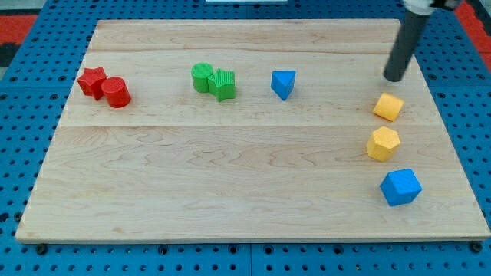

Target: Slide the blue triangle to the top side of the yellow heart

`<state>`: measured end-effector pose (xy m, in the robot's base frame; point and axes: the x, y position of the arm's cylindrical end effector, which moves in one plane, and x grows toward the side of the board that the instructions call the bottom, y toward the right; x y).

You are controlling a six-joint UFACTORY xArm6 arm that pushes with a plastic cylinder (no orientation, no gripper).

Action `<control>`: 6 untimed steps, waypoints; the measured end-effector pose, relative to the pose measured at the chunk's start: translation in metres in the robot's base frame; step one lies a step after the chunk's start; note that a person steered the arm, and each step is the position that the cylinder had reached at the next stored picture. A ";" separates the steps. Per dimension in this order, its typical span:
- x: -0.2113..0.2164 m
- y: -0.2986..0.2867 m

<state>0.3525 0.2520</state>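
Near edge of the wooden board point(230, 222) is bare. First thing in from it is the blue cube point(400, 187), close to the near right corner. Above it, along the right edge going back: a yellow hexagon-like block point(382, 143), then the other yellow block point(389, 106), shape unclear, could be the yellow heart, cannot tell which of the two it is. My tip point(394, 78) sits just beyond that upper yellow block, near it but apart, toward the far right corner. No pincer on this rig, just a bare rod holding nothing, so open/closed does not apply.

Same depth across the middle band: blue triangle point(283, 83) sits roughly centre-right, well apart from my tip and the yellows. Left of it the green pair, green cylinder-ish block point(202, 77) touching a green star-ish block point(223, 84). Near the left edge, red star-ish block point(92, 80) touching a red cylinder point(116, 92).

Risks, as judgement: tip is parked right where the triangle should end up, and on its wrong side. Sweeping straight left could clip the upper yellow block and shift the target. A triangle likely rotates off the rod if pushed off-centre. Overshoot would ram it into the yellow.

Counts: blue 2, yellow 2, green 2, red 2, eight blocks, one rod
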 end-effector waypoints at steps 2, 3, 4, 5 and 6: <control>0.035 -0.022; 0.035 -0.036; 0.032 -0.047; 0.023 -0.114; 0.025 -0.168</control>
<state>0.3771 0.0841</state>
